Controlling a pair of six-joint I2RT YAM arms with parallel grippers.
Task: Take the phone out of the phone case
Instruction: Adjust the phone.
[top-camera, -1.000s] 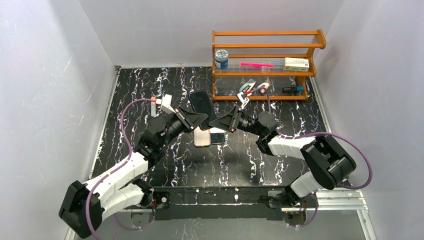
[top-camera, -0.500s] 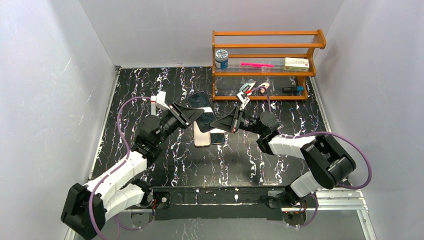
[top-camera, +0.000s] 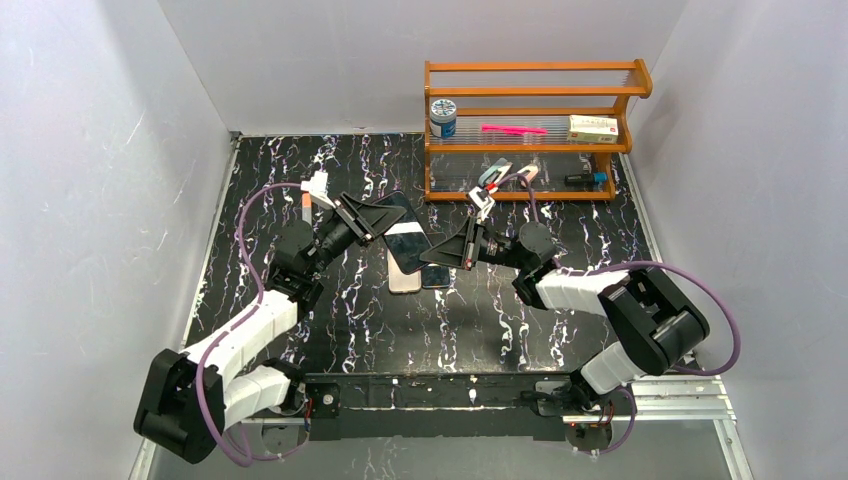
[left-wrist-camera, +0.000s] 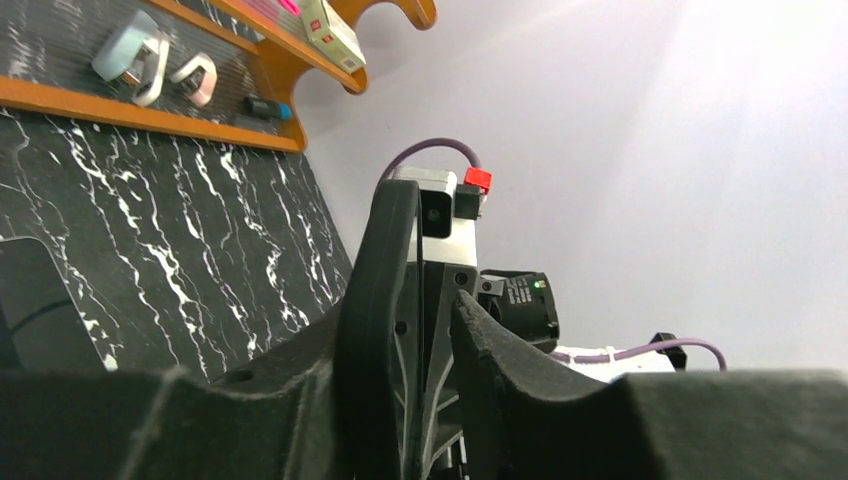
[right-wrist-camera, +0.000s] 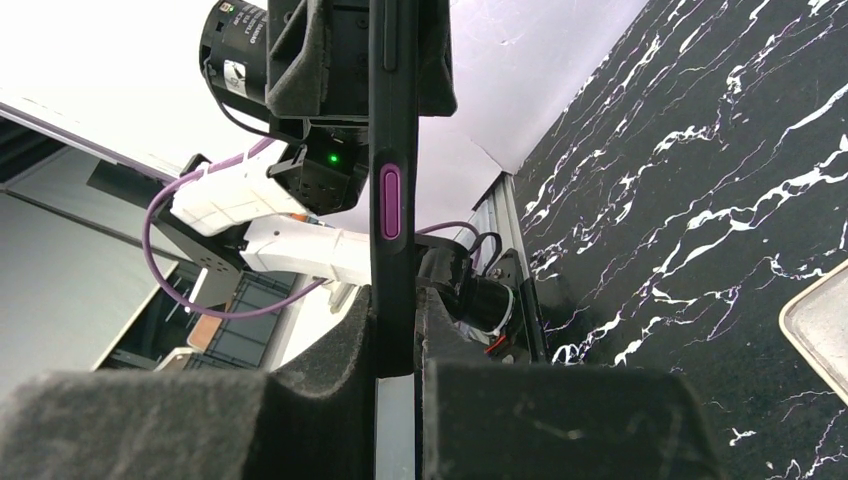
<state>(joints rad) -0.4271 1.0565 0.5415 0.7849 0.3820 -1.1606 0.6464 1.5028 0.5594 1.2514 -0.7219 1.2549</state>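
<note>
Top external view: your left gripper (top-camera: 380, 217) is closing on the far end of the phone case (right-wrist-camera: 390, 150), and the phone (top-camera: 408, 238) sits inside it, held off the table and bridging the gap between your two tools. Your right gripper (top-camera: 448, 252) is clamped on the near end. The right wrist view confirms it, with the dark edge and its purple button (right-wrist-camera: 390, 202) pinched between the right gripper's pads.

Expect a light, stiff slab. The glass face is likely slick and fragile, while the case rim probably flexes. Judging from this, one tool should hold the case lip at a corner and peel it back. The other should pinch the phone by its long edges, never across the screen.

Directly below the grippers, two other handsets (top-camera: 404, 280) lie on the black marbled table (top-camera: 500, 320). A drop would land on them. Beyond the right gripper stands a wooden shelf (top-camera: 530, 92). Plain walls close in on both sides.
</note>
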